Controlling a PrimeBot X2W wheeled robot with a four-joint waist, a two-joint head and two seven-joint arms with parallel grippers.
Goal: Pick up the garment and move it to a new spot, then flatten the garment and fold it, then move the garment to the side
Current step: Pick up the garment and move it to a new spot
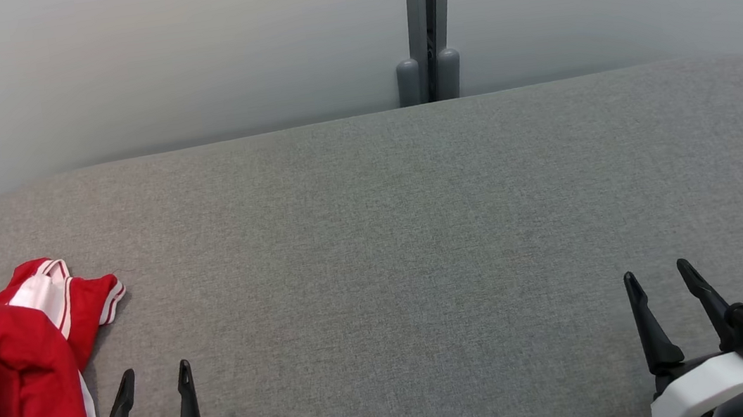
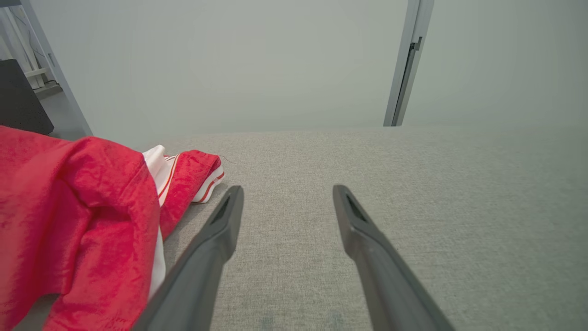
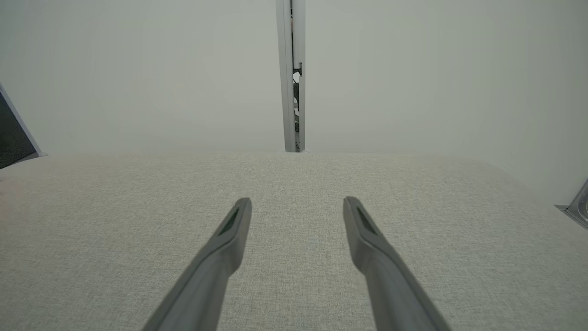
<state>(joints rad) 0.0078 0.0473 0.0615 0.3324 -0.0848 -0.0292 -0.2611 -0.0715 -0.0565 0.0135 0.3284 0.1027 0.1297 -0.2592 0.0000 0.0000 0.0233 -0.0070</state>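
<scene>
Left claw (image 1: pixel 156 368) is wide open and empty, parked around 7 o'clock in the head view. Right claw (image 1: pixel 654 268) is the same deal over at 4 o'clock: fingers spread, nothing held, well apart from any cloth.

The garment (image 1: pixel 1 367) is a crumpled heap at about 8 o'clock on the grey table (image 1: pixel 382 235), and it runs off the edge of the picture. It's just beside the left claw, at roughly its 10 o'clock. In the left wrist view the garment (image 2: pixel 73 207) bulges up next to the left finger, but I can't tell if they're actually touching.

So I'd say the pick-up hasn't started yet. My take:
- use the left claw, since it's right there
- swing toward 10 o'clock and drop onto a raised ridge, not a flat bit
- bite deep enough to catch more than one layer
- lift high before heading toward the bare middle at 12 o'clock, so the tail doesn't drag

Material-wise, it's fairly thick red cloth with a soft, velvety look, plus a white panel and a striped red-and-white cuff. It looks limp, so expect it to droop and swing. The table cover is a woven, felt-like grey with rounded corners, and I'd guess it's grippy enough to bunch up dragged fabric.
</scene>
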